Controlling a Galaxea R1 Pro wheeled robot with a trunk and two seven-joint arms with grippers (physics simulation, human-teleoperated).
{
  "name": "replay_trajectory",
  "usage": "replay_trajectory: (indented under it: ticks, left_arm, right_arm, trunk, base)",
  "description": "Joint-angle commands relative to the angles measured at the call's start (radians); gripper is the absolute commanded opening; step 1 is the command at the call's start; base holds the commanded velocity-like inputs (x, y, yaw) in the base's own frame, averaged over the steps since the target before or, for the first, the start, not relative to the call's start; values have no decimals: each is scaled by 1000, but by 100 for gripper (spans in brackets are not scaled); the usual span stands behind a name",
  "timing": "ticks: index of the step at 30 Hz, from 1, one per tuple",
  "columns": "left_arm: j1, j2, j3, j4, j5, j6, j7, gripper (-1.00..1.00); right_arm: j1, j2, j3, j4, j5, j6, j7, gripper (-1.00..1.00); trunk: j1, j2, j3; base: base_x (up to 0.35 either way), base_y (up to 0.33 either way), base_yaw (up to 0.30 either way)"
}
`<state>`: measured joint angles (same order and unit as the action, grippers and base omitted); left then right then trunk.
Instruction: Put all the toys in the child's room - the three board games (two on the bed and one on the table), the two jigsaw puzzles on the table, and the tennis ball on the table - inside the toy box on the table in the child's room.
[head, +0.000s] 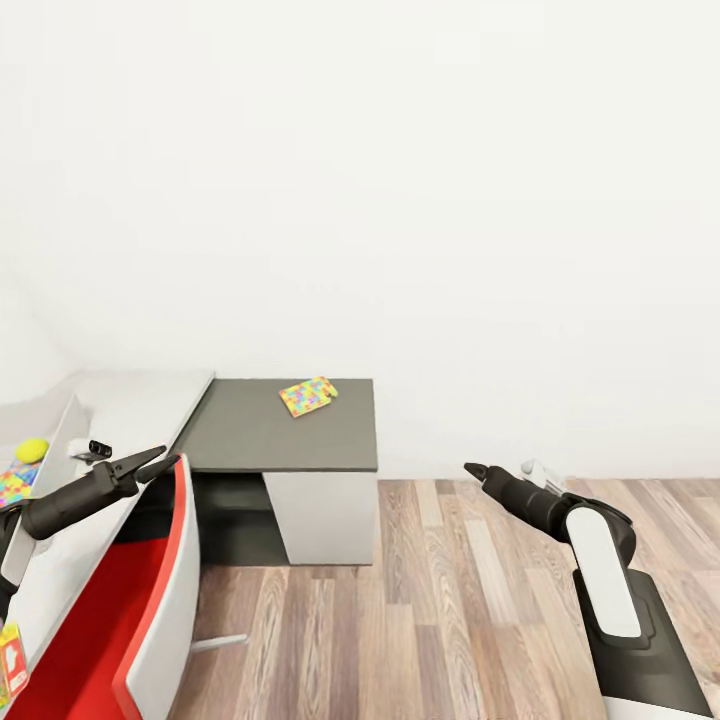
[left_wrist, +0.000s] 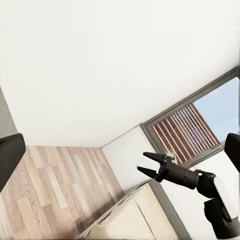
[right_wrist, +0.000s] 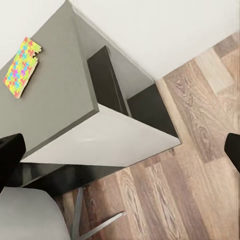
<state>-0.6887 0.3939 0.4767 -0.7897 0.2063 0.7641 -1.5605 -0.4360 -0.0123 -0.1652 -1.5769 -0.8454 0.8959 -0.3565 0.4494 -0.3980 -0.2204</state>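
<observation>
Lying flat on the grey table, one jigsaw puzzle shows whole, its long axis angled toward the wall; one tennis ball sits far left on the pale surface; left gripper spread, empty; right gripper jaws apart, empty, above wood floor.

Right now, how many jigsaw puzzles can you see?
2. One jigsaw puzzle lies flat on the dark grey desk near its back edge. A second colourful puzzle is partly cut off at the left edge, beside the tennis ball.
</observation>
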Motion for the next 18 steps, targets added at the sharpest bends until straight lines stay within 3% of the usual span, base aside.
replay_trajectory:
  ticks: [1,18]
  left_arm:
    - [-1,0,0,0,-1,11,-4,100]
    - [-1,0,0,0,-1,11,-4,100]
  right_arm:
    - [-1,0,0,0,-10,3,-9,100]
    - [-1,0,0,3,-5,-19,-6,100]
  trunk:
    - [1,-2,-2]
    - [1,-2,-2]
  base:
    - [0,0,-280]
    - [0,0,-280]
